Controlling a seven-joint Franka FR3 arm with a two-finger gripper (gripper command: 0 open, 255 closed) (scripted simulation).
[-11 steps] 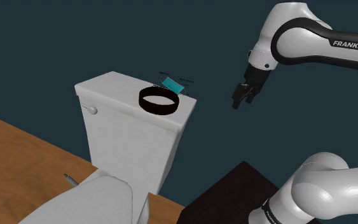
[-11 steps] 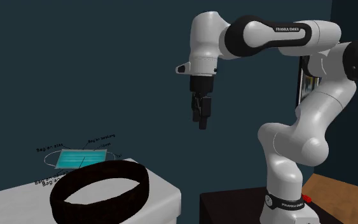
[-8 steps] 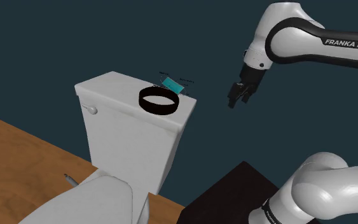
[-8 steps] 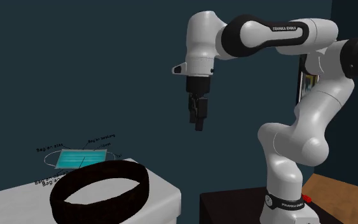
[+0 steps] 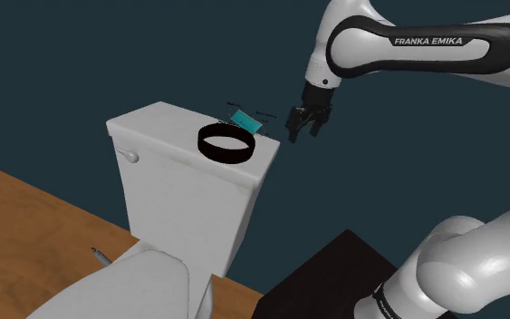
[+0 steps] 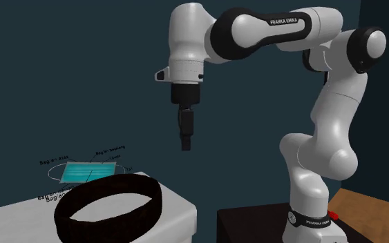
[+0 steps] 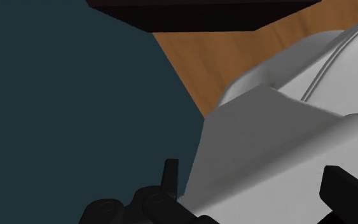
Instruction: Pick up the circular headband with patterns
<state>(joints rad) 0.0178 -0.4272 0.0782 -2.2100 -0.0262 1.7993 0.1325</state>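
Dark teal wall (image 5: 62, 54) all around, wood floor (image 5: 26, 208) underneath, and a white toilet sitting at the lower left of the shoulder view. The flat white lid of the toilet tank (image 5: 162, 127) is what carries everything. The circular headband (image 5: 226, 156), which looks like a plain black ring to me, lies flat near the right end of that lid; I can't make out any pattern on it. Right behind it, close but apart as far as I can tell, is a flat teal face mask with tiny lettering floating around it. The all-black gripper (image 5: 303, 134) hangs in the air just off the right end of the tank, a bit above lid height, touching nothing. In the second exterior view it points straight down, up and to the right of the headband. Its fingers (image 7: 169, 173) are spread wide with nothing between them. The arm's black box stand (image 5: 325, 272) sits at the lower right of the shoulder view.
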